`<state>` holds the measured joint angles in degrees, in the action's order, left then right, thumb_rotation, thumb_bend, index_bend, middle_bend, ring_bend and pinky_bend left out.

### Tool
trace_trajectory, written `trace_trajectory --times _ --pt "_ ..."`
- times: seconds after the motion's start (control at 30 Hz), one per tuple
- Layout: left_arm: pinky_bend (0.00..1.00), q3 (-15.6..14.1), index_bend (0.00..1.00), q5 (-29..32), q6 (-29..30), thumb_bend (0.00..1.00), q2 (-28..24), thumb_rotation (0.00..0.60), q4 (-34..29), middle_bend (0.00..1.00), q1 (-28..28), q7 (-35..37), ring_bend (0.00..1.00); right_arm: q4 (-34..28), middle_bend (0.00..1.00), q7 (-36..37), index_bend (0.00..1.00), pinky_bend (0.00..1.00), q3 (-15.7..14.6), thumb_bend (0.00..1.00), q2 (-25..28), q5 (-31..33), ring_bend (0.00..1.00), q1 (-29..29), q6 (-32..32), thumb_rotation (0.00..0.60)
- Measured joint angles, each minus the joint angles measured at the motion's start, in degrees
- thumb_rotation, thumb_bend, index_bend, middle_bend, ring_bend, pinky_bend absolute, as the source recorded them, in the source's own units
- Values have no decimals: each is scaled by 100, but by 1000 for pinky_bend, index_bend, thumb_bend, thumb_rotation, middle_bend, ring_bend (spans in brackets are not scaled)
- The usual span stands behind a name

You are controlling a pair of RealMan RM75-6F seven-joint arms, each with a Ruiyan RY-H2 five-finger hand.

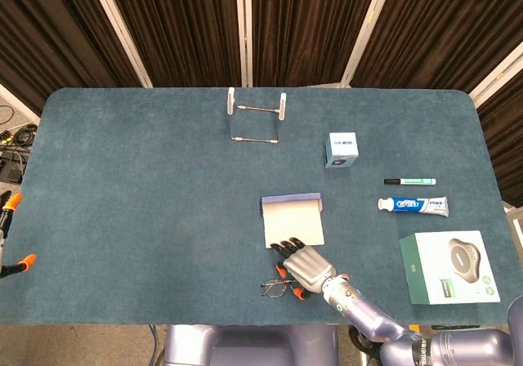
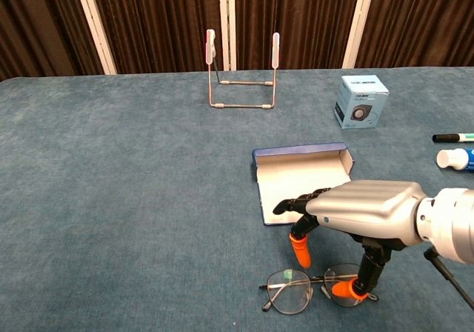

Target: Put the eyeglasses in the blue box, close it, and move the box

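The blue box (image 1: 292, 219) (image 2: 304, 180) lies open and flat at mid-table, its pale inside facing up and holding nothing. Thin-framed eyeglasses (image 1: 274, 287) (image 2: 287, 290) rest on the cloth just in front of it, near the table's front edge. My right hand (image 1: 309, 266) (image 2: 370, 213) hangs low over the glasses' right half with its fingers spread. One orange fingertip (image 2: 300, 252) is above the bridge and the other (image 2: 344, 291) is down at the right lens. It grips nothing. Of my left hand (image 1: 16, 231), only two orange fingertips show at the far left edge, wide apart.
A metal wire stand (image 1: 256, 121) (image 2: 242, 72) stands at the back. To the right are a small blue-white carton (image 1: 341, 149) (image 2: 361, 101), a marker (image 1: 410, 181), a toothpaste tube (image 1: 413, 206) and a white product box (image 1: 449, 267).
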<state>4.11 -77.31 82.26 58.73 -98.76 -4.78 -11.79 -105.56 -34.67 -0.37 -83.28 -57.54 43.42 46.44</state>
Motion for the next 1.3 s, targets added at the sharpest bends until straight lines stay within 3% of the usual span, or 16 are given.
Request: trace_trajectory --times 0.63,1.3 --pt "0 -13 0 24 -12 0 22 600 -16 0 -26 -57 0 200 0 125 506 0 -280 240 -123 57 0 -5 149 600" --pt "0 -23 0 64 -32 0 48 600 -11 0 -48 -104 0 343 9 530 614 0 -255 352 -170 -137 0 -37 211 600"
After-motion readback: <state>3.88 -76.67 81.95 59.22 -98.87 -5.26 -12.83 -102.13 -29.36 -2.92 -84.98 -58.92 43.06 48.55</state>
